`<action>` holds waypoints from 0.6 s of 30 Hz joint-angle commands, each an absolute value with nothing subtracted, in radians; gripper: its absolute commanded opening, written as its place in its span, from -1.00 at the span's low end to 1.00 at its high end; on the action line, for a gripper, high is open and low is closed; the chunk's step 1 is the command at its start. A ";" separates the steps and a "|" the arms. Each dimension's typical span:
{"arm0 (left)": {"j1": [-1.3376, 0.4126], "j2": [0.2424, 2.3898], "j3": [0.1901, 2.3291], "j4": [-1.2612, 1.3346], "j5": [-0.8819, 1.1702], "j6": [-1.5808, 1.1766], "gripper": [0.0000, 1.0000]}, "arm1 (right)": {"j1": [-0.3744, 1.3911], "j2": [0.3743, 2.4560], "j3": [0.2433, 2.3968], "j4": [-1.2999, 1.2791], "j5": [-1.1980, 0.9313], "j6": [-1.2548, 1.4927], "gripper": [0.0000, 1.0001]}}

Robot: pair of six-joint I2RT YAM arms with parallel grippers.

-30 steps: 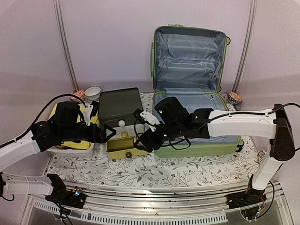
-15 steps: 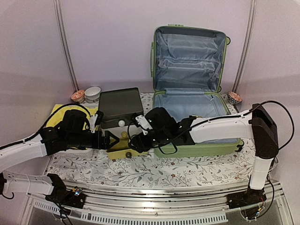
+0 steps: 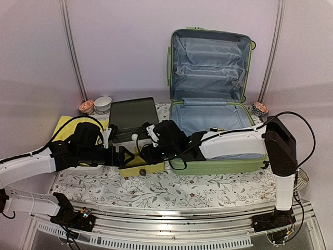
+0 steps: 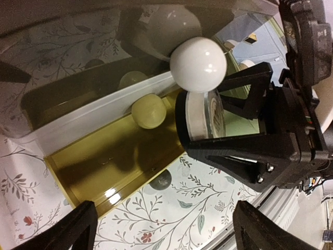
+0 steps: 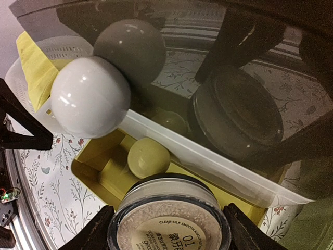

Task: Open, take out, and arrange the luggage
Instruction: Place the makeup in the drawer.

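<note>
The open luggage (image 3: 210, 104) lies right of the drawer box (image 3: 132, 117), long axis running away from the arms; the nearer right gripper (image 3: 147, 152) clasps a round jar (image 5: 169, 208) over the box's yellow drawer (image 4: 93, 169). The left gripper (image 4: 166, 229) gapes empty at the box's left front; only the right wrist view shows the jar's label (image 5: 174, 240)

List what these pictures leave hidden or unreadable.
- Top view: jar in the right gripper hidden beneath that arm's wrist.
- Right wrist view: jar's label cut by the bottom edge, small print blurred.
- Top view: luggage floor's near strip covered by the right arm.
</note>
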State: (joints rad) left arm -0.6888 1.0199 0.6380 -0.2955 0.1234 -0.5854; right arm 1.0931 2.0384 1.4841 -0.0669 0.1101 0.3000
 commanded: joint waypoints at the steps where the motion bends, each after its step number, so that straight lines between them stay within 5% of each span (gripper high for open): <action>1: -0.675 1.029 0.639 -0.274 0.120 -0.564 0.85 | 1.095 2.090 1.507 -0.046 0.196 0.322 0.22; 18: -0.672 1.016 0.626 -0.280 0.114 -0.559 0.85 | 1.111 2.170 1.445 -0.018 0.287 0.364 0.21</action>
